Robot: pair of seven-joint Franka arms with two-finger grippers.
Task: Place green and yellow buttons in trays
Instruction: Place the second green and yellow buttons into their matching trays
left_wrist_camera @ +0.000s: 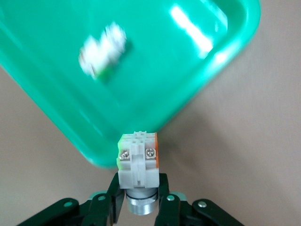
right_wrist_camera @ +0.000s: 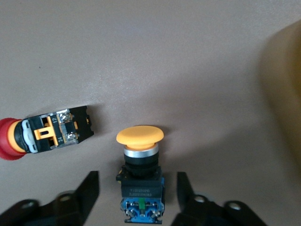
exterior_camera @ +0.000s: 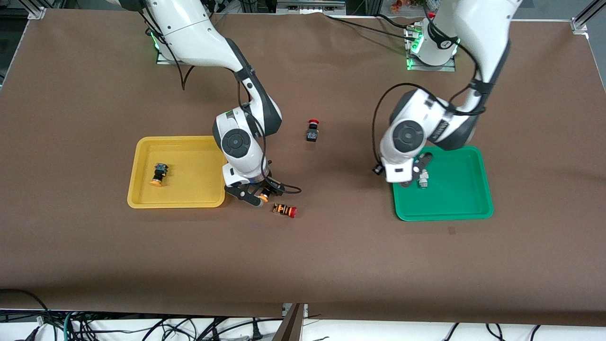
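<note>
My left gripper (exterior_camera: 419, 170) hangs over the green tray (exterior_camera: 473, 210), at its corner, and is shut (left_wrist_camera: 138, 188) on a white-bodied button (left_wrist_camera: 137, 162). Only that button's white body and metal collar show; its cap is hidden. A second white-bodied button (left_wrist_camera: 103, 52) lies blurred in the green tray (left_wrist_camera: 197, 84). My right gripper (exterior_camera: 255, 194) is low over the table beside the yellow tray (exterior_camera: 142, 201). It is open (right_wrist_camera: 136, 181), with a finger on each side of a black-bodied yellow-capped button (right_wrist_camera: 140, 141). Another yellow-capped button (exterior_camera: 158, 175) lies in the yellow tray.
An orange-striped red-capped switch (exterior_camera: 285, 210) lies on the brown table right beside the right gripper, and also shows in the right wrist view (right_wrist_camera: 47, 132). A black-bodied red-capped switch (exterior_camera: 312, 131) stands mid-table, farther from the front camera.
</note>
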